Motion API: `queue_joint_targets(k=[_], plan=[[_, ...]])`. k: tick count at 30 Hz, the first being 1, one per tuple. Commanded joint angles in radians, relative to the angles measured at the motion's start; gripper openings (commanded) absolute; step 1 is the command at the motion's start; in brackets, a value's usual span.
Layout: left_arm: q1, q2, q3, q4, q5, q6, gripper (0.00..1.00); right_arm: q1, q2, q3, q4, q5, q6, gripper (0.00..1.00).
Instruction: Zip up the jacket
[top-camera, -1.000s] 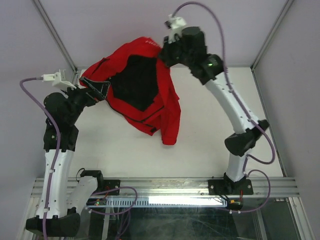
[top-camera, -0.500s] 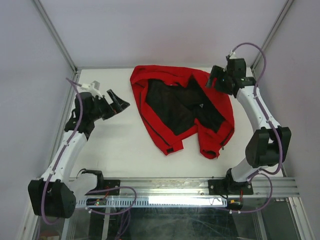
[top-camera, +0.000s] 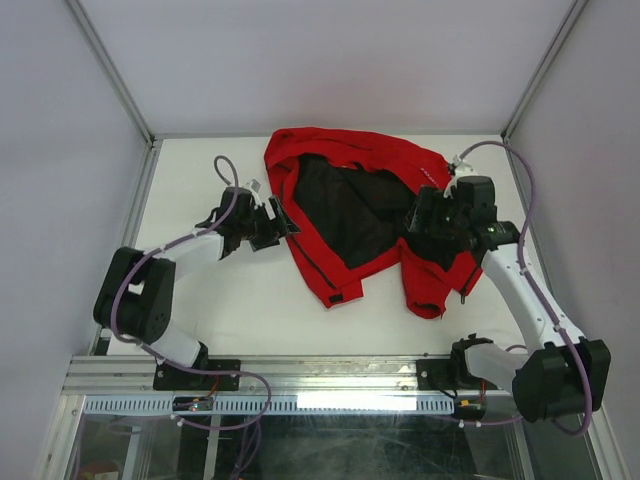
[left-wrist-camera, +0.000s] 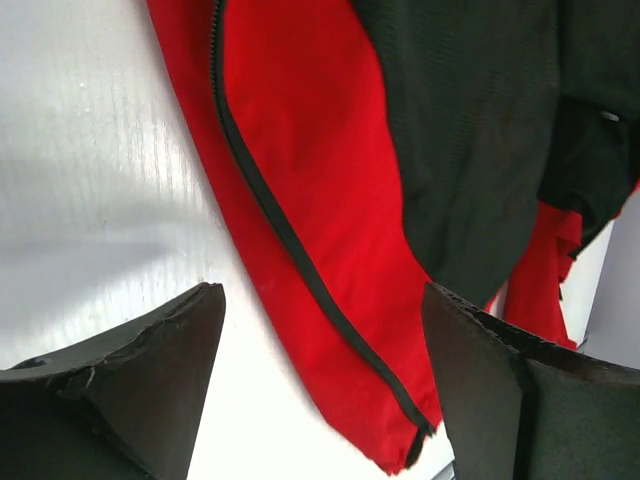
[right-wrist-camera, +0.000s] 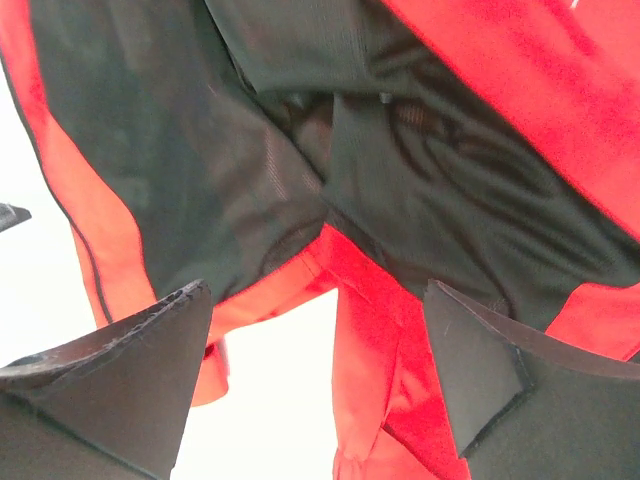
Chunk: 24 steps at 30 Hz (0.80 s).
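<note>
The red jacket (top-camera: 350, 148) lies spread open on the white table, its black lining (top-camera: 350, 215) facing up. My left gripper (top-camera: 278, 225) is open and low beside the jacket's left front edge. In the left wrist view, the red front panel (left-wrist-camera: 300, 120) and its dark zipper (left-wrist-camera: 290, 240) run diagonally between the open jaws (left-wrist-camera: 320, 295), with nothing gripped. My right gripper (top-camera: 415, 220) hovers open over the jacket's right side. In the right wrist view the black lining (right-wrist-camera: 200, 120) and a red hem (right-wrist-camera: 370, 290) lie below its open jaws (right-wrist-camera: 315, 290).
The white table (top-camera: 230, 300) extends in front of and left of the jacket. An aluminium rail (top-camera: 330, 375) with both arm bases runs along the near edge. Walls and frame posts (top-camera: 110, 70) close in the back and sides.
A second ago the jacket hung in the air between both grippers. It now lies open on the table. Both arms pulled away and have come back in over its left and right sides.
</note>
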Motion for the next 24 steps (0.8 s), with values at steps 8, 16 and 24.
queue_joint_targets(k=[8,16,24], plan=[[-0.025,0.329,0.203,0.219,-0.015,-0.054,0.52,0.073,0.02,-0.145,0.141,-0.039,0.046,0.88],[0.03,0.18,0.314,-0.104,-0.198,0.144,0.0,0.136,0.023,-0.126,0.116,0.019,0.045,0.85],[0.041,-0.022,0.632,-0.653,-0.536,0.379,0.0,0.223,0.044,-0.071,0.114,0.04,0.056,0.84]])
